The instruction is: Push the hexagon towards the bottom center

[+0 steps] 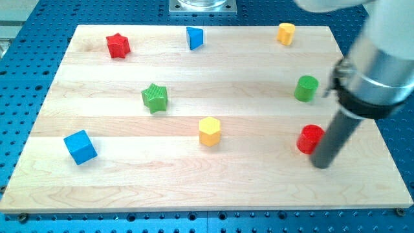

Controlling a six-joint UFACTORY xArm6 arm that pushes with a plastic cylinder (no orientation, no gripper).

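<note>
Eight blocks on wooden board (194,188)

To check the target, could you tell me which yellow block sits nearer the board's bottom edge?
The yellow hexagon near the middle; the other yellow block sits at the view's top.

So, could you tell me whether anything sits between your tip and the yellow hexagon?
Yes. My tip is at the view's right, right beside the red cylinder, which sits on its left, toward the yellow hexagon. Beyond that cylinder nothing stands in the way.
</note>
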